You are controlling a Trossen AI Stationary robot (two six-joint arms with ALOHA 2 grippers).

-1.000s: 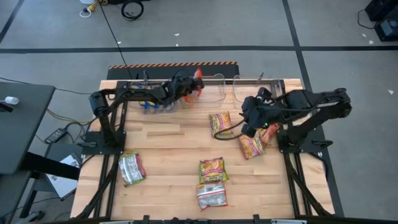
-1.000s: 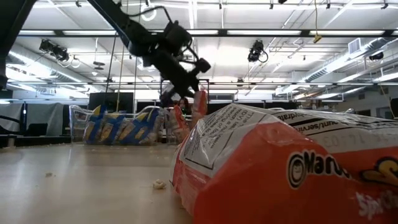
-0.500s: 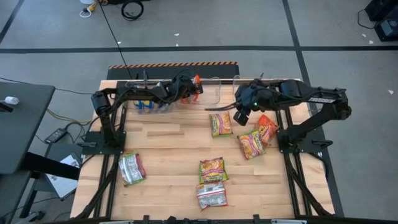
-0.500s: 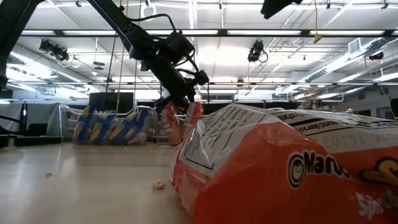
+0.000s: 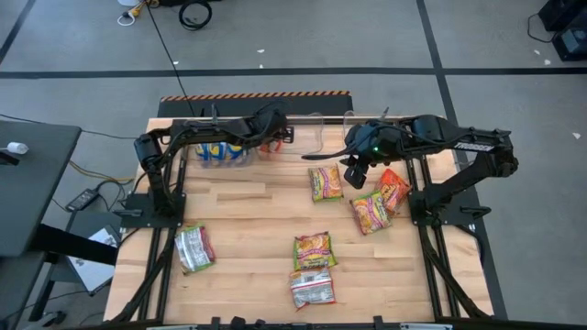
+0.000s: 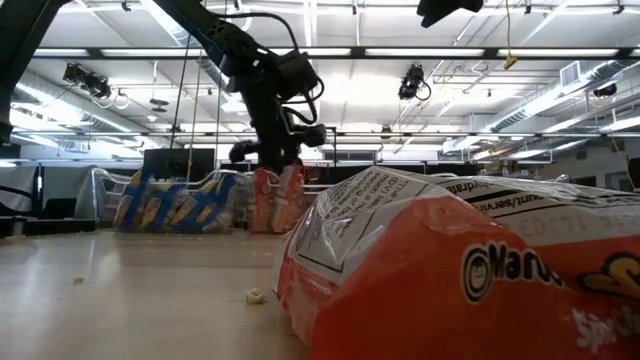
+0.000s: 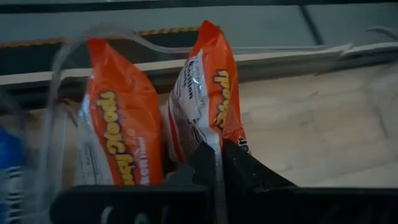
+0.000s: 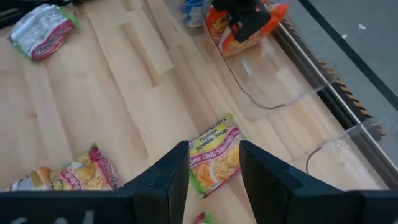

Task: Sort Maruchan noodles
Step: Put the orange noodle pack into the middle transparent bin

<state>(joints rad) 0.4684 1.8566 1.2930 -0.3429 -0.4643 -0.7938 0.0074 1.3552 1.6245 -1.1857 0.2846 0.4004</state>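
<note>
My left gripper is at the far edge, shut on an orange-red noodle packet inside a clear bin. A second orange-red packet stands on end beside it. Blue-yellow packets fill the neighbouring bin. My right gripper hovers open high above a yellow-green packet lying flat on the table. Two more packets lie to its right. Three more lie near the front: one at the left and two at the middle. My left gripper pinches the orange-red packet's crimped end seam between its two fingers. The fingers slant down from the table's left. The packet stands upright below them next to the other orange-red packet; whether its lower end rests on the bin floor I cannot tell.
One more clear bin stands along the far edge, to the right of the orange-red one. A large orange packet fills the foreground of the low view. Bare wood lies at the table's middle left.
My left gripper has tipped and rolled, bringing the orange-red packet from slanting high over the bin to upright and lower, beside the other orange-red packet. My right arm has moved only a little, its gripper now above the yellow-green packet, then kept still.
</note>
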